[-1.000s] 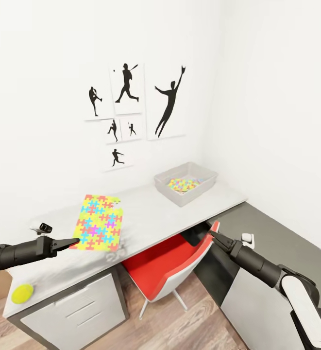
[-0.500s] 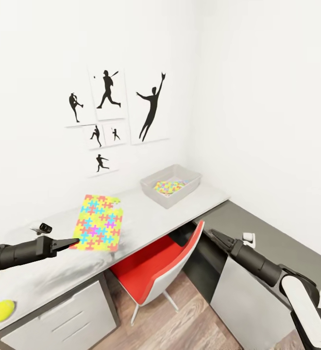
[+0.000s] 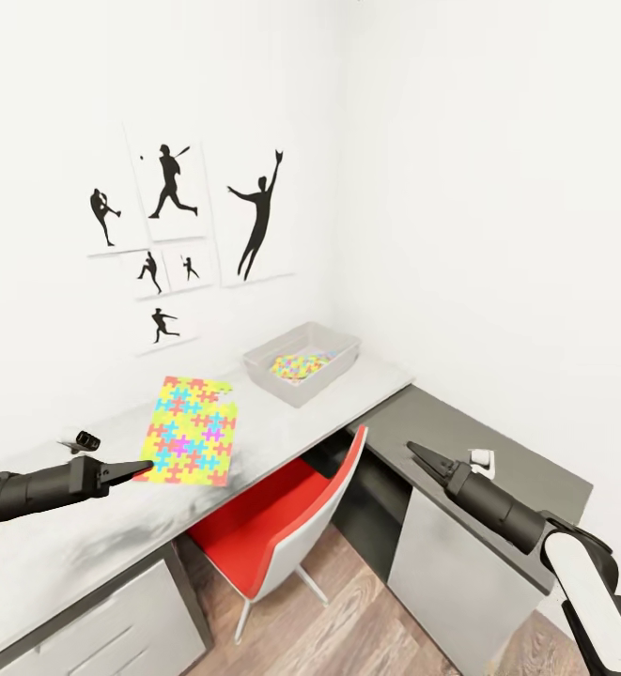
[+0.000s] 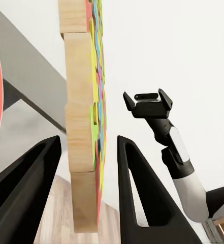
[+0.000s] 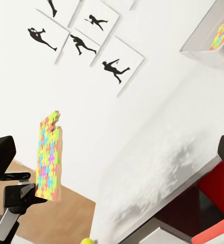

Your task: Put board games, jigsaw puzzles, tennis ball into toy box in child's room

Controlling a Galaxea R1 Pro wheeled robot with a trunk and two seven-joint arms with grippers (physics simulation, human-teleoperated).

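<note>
Neon interlocking jigsaw puzzle [image 3: 191,429] – flat square, left fingers [image 4: 123,157] clamping edge.

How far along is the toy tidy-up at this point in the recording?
One jigsaw puzzle already lies inside the toy box on the table. The second jigsaw puzzle is gripped by its edge in the left hand, raised off the table. The right hand is empty. The tennis ball waits on the table; board games aren't visible here.
</note>
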